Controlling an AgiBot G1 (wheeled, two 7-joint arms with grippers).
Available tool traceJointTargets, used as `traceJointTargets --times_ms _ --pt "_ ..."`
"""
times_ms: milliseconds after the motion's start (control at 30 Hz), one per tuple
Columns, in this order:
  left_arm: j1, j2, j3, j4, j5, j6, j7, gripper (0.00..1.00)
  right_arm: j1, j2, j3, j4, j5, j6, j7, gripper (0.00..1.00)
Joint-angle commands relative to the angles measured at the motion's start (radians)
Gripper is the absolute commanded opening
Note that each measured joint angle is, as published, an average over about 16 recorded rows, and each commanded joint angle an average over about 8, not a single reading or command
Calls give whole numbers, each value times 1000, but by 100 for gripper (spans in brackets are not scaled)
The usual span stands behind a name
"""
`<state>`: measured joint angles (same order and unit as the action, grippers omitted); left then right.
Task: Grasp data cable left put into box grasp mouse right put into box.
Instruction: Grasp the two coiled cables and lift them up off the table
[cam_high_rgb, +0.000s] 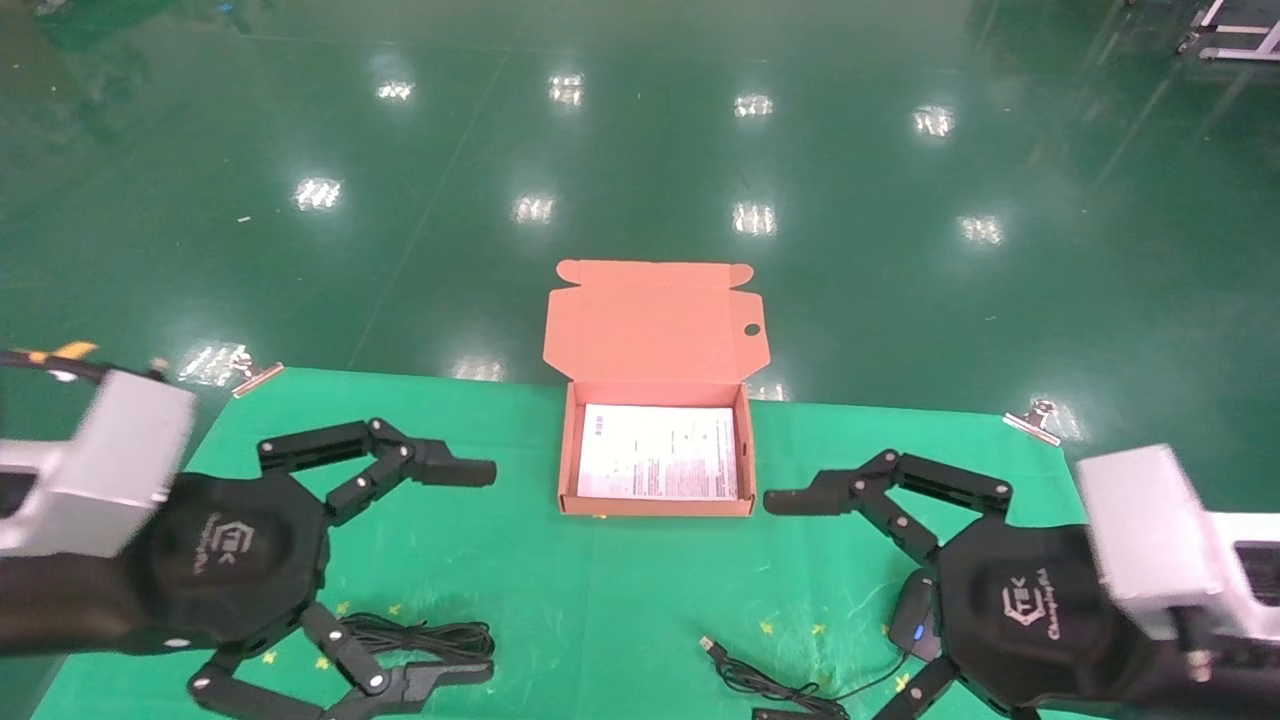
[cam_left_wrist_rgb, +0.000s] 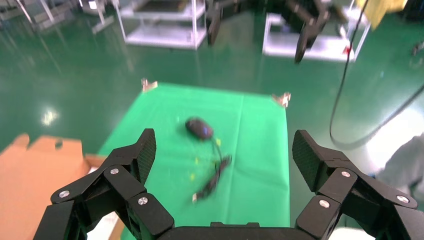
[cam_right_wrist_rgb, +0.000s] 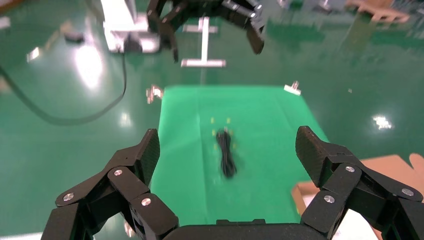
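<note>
Data cable (cam_high_rgb: 425, 637) lies bundled near the surface's (cam_high_rgb: 620, 600) front left edge, under the left pincer (cam_high_rgb: 470, 570), whose fingers are spread wide. Box (cam_high_rgb: 657, 455) (lid flapped back) sits at the far edge's middle. Mouse (cam_high_rgb: 915, 620) rests front right beneath the right pincer (cam_high_rgb: 790, 610), likewise spread and empty.

A salmon-orange box (cam_high_rgb: 655, 330) with a white printed sheet (cam_high_rgb: 658, 452) is seen on a green surface (cam_high_rgb: 600, 600); the mouse (cam_high_rgb: 912, 618) is black, blue-spotted.
</note>
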<state>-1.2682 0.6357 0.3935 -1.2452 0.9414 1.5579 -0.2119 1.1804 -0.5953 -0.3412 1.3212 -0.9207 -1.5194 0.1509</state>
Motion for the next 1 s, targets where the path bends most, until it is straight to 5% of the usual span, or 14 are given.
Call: traceJointTargets --times_ms 33,333,700,1000 --pt "-29 4 20 6 36 10 -4 100 24 0 -12 3 -33 -12 -4 100" --pt "-162 35 176 26 226 23 -3 100 179 -26 -150 16 -242 -53 -68 100" --pt "-334 142 434 82 536 18 51 100 369 -103 -429 22 -549 -48 -181 100" --pt "-352 261 568 186 770 -67 86 100 387 -200 -583 9 -779 10 -190 100"
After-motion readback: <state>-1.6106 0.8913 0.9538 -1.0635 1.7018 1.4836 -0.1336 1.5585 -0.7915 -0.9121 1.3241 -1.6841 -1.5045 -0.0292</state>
